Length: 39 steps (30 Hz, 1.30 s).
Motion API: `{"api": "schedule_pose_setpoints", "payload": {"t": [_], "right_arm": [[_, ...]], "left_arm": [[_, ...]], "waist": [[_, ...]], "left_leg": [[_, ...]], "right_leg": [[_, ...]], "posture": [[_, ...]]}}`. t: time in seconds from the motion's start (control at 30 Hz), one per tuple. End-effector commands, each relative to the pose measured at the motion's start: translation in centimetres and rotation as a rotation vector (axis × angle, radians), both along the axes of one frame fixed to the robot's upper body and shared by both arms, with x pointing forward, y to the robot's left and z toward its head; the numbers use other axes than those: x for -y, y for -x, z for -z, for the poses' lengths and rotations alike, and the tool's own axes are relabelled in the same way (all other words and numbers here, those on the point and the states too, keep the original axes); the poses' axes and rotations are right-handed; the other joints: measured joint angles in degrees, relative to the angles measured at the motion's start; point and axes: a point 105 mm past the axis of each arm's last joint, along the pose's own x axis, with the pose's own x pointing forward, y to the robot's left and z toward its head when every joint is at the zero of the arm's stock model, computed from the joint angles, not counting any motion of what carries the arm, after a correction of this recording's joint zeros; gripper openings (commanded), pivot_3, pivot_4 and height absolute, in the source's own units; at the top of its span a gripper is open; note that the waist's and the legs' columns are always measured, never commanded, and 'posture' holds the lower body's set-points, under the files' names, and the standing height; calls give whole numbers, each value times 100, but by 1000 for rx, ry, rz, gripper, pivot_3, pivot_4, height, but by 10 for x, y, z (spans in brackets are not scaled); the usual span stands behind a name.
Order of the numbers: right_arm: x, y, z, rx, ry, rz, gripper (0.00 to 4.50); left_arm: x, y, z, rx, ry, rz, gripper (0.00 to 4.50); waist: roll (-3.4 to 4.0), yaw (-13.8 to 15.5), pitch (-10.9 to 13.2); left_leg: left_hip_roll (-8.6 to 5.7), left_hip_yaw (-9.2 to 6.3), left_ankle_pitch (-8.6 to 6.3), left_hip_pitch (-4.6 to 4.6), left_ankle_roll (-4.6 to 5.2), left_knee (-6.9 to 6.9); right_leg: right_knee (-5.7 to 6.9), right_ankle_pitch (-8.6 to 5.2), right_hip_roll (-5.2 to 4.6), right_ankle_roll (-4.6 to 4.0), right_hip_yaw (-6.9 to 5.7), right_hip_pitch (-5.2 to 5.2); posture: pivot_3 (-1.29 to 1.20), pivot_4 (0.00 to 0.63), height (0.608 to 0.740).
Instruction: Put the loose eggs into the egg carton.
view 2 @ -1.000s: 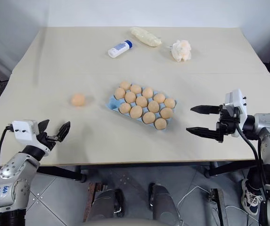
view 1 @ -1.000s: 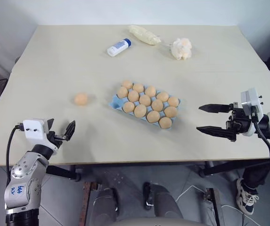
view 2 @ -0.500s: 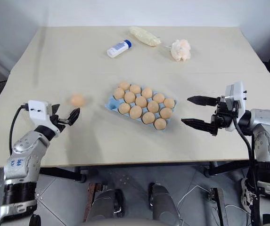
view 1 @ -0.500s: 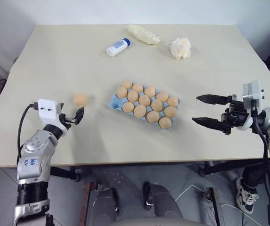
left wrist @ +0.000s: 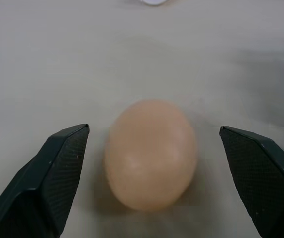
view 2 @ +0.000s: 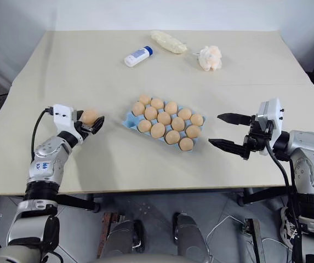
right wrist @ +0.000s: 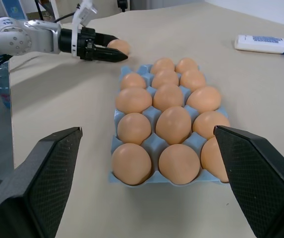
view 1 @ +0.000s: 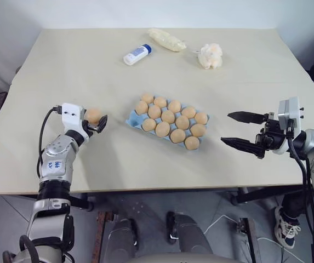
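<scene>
One loose egg (view 1: 93, 114), tan and smooth, lies on the table left of the egg carton (view 1: 131, 117). The carton is a light blue tray with all but one of its cups full of brown eggs. My left gripper (view 1: 95, 119) is open and level, with a finger on each side of the loose egg. In the left wrist view the egg (left wrist: 151, 153) sits between the black fingers (left wrist: 62, 163), with a gap on both sides. My right gripper (view 1: 226, 128) hovers open and empty to the right of the carton, pointing at it.
At the far side of the table lie a white bottle with a blue cap (view 1: 137, 55), a pale plastic bag (view 1: 167, 40) and a fluffy white tissue wad (view 1: 210, 55). The table's front edge (view 1: 146, 186) runs just behind both arms.
My left gripper has moved forward across the table, from near the front edge up to the loose egg, and now straddles it. The right gripper has stayed almost still.
</scene>
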Motion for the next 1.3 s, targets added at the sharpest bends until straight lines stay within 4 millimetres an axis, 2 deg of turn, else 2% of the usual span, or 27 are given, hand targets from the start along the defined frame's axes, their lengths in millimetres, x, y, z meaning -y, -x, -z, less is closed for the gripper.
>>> {"api": "schedule_pose_setpoints", "payload": {"t": [0.03,0.23,0.3,0.4,0.53,0.7,0.87,1.13,1.3], "right_arm": [[4,2,-15,58,7,17,4500],[7,2,-16,60,15,37,4500],[9,3,-16,60,16,46,4500],[10,4,-16,59,17,55,4500],[11,4,-16,63,17,66,4500],[11,5,-15,66,13,77,4500],[12,8,-13,67,9,97,4500],[18,17,-11,63,11,143,4500],[18,17,-11,62,11,149,4500]], "left_arm": [[7,-7,-9,51,-16,46,3883],[12,-10,-17,90,-15,79,2066],[17,-10,-25,115,-9,113,1855],[33,-9,-41,158,5,203,1855],[69,-4,-59,215,2,378,1855],[98,-1,-64,198,19,512,1855],[111,1,-53,142,5,588,1855],[115,-3,-46,98,-68,619,1855],[117,-3,-50,107,-67,638,3374]], "waist": [[0,-6,0],[0,-11,0],[0,-5,0],[0,-2,0],[0,2,0],[0,-2,0],[0,-19,0],[-1,0,1],[-1,-12,1]], "left_leg": [[-1,0,0,0,0,0],[2,2,-1,0,1,-3],[1,2,-1,0,1,-1],[0,2,-1,-1,1,1],[-5,4,0,-1,3,4],[-6,4,1,-1,4,10],[-4,4,2,1,3,11],[-7,-2,2,-1,6,28],[-5,0,-3,-5,13,43]], "right_leg": [[0,1,0,1,0,0],[0,1,2,2,1,-1],[2,1,2,2,0,-1],[4,1,1,2,0,-1],[7,2,7,4,1,0],[12,2,13,4,2,0],[16,2,27,5,5,0],[22,4,26,7,4,2],[23,6,26,11,5,3]], "posture": [[0,150,740],[0,150,740],[0,150,740],[0,150,740],[0,150,740],[0,150,740],[0,150,740],[0,150,740],[0,150,740]]}}
